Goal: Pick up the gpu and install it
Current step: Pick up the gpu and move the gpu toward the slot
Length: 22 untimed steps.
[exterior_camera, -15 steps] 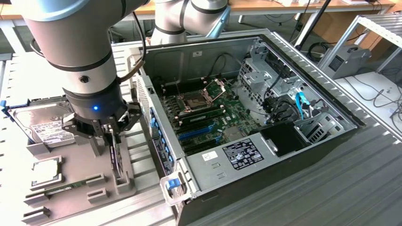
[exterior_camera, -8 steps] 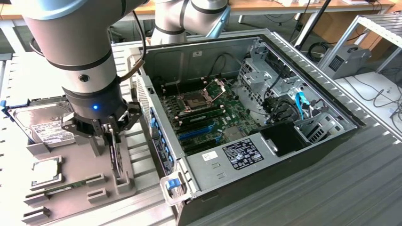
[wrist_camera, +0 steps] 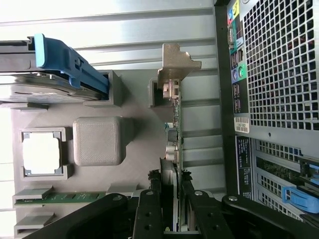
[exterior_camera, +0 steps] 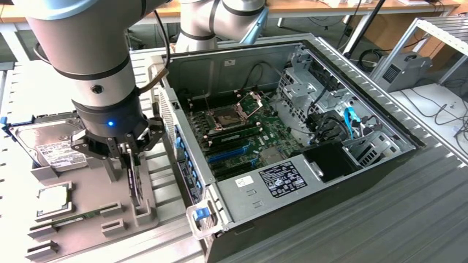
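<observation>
Starting at the far side of the grey holder tray [exterior_camera: 91, 189] from the PC, there's a hard drive [exterior_camera: 47, 145] standing in its cradle, then a processor chip [exterior_camera: 55, 198] lying flat. The gpu [exterior_camera: 133, 183] hangs on its edge above the slots along the tray edge nearest the computer case [exterior_camera: 351, 192]. The gripper [exterior_camera: 128, 150] is down over it, fingers pinched against both faces of the card. So I'd say this is the pick-up step, with the card gripped and lifted out of its slots. Getting it free looks like it needed a dead straight lift, no twisting. Nothing's been fitted in the case's blue slots yet.
</observation>
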### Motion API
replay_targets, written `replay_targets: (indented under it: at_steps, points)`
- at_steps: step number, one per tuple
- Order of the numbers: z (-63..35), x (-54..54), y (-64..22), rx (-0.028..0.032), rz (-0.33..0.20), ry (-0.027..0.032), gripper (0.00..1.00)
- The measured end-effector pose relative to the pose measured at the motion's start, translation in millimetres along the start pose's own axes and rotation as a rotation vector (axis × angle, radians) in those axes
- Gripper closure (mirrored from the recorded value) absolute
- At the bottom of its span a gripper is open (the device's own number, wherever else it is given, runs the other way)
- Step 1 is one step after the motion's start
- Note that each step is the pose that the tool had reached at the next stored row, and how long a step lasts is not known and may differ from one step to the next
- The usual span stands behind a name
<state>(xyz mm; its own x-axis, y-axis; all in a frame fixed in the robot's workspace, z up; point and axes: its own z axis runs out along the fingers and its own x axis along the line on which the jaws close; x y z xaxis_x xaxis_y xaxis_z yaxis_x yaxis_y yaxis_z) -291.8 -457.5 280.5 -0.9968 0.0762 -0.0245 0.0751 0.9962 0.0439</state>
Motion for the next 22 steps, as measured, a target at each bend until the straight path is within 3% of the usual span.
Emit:
replay_targets:
  at_steps: [22]
  points:
    - [-4.5,-0.1,0.2,0.0,0.0,0.0,0.74]
